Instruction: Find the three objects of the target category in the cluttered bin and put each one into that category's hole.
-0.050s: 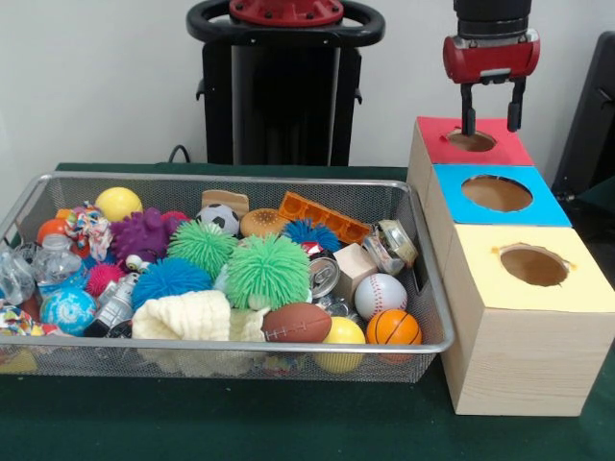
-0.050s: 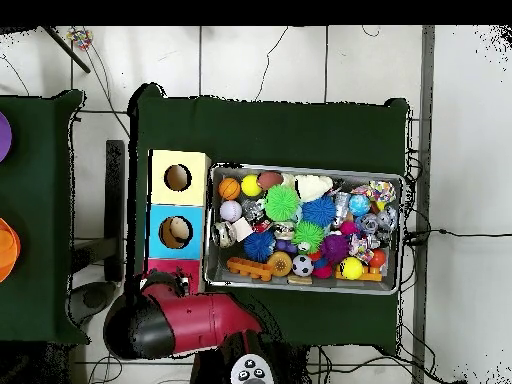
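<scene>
My gripper [image 1: 491, 128] hangs open and empty just above the hole in the red-topped box [image 1: 471, 141]; its fingers stand apart over the opening. In the overhead view the red arm [image 2: 185, 322] covers the gripper and most of the red box [image 2: 170, 267]. The wire bin [image 1: 192, 348] is full of toys, among them a baseball [image 1: 381, 295], a basketball [image 1: 392, 327], a brown football [image 1: 296, 324], a small soccer ball [image 1: 220, 219], spiky green puff balls [image 1: 268, 271] and cans [image 1: 323, 276].
Beside the red box stand a blue-topped box [image 1: 497, 193] and a yellow-topped box [image 1: 533, 265], each with a round hole; the three form a row along the bin's side [image 2: 212, 225]. Something pale shows inside the blue hole [image 2: 175, 232].
</scene>
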Controlling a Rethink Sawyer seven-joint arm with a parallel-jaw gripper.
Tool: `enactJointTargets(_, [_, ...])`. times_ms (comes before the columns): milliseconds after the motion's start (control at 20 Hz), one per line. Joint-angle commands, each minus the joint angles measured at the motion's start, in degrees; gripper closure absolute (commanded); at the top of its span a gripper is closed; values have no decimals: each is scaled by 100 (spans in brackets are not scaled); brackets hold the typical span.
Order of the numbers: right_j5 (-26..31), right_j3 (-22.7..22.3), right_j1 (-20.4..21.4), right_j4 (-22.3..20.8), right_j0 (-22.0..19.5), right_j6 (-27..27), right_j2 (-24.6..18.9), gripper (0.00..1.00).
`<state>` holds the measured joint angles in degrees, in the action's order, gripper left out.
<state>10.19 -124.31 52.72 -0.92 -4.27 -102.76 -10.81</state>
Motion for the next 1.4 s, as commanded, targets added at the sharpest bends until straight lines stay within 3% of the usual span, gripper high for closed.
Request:
enactJointTargets(50, [491, -162, 56, -153, 92, -556, -92, 0])
enactJointTargets(800, [409, -230, 109, -199, 36, -505, -60, 0])
enactJointTargets(1000, [268, -61, -52, -316, 89, -474, 139, 0])
enactJointTargets(1400, [733, 200, 42, -307, 34, -314, 242, 0])
